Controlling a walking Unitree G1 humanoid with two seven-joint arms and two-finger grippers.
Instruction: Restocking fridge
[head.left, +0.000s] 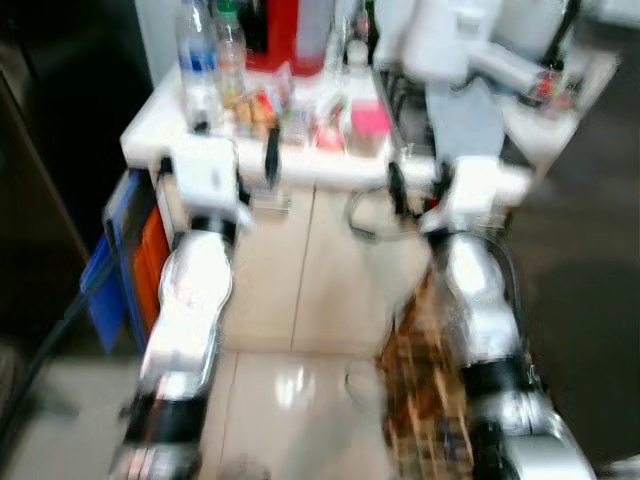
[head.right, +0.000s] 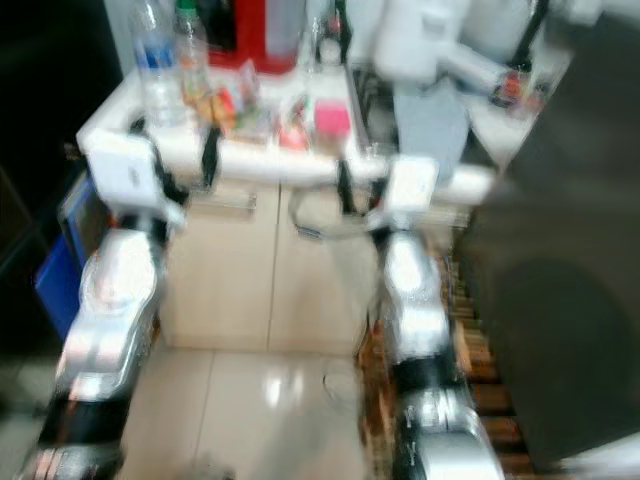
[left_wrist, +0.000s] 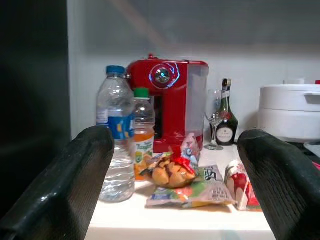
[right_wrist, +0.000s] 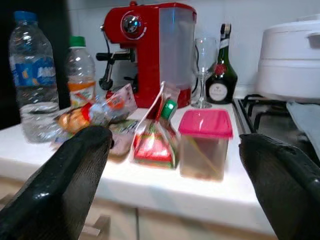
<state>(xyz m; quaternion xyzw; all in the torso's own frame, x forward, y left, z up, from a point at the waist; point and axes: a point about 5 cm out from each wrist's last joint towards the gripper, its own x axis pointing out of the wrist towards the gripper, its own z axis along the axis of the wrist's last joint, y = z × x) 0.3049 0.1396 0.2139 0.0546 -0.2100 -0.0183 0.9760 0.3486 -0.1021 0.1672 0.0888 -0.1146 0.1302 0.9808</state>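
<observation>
Head views are blurring. Both silver arms are reaching fwd toward a white table (head.left: 140, 135) in the upper half of the frame. The left pincer (head.left: 250, 160) is hovering at the table's front edge, fingers spread wide, holding nothing. The right pincer (head.left: 415, 185) is hanging just below that edge, also wide & empty.

On the table, upper left: a clear plastic water bottle w/ blue label (left_wrist: 116, 134) is standing beside a smaller green-capped orange juice bottle (left_wrist: 143, 131). Crinkly snack packets (left_wrist: 172, 172) are lying in front of a red coffee machine (left_wrist: 172, 102). A clear tub w/ pink lid (right_wrist: 205, 142) is sitting beside a triangular red-green carton (right_wrist: 157, 140). A dark green glass bottle (right_wrist: 221, 70) & a wine glass (right_wrist: 202, 65) are standing at the back, near a white cooker pot (right_wrist: 292, 55).
</observation>
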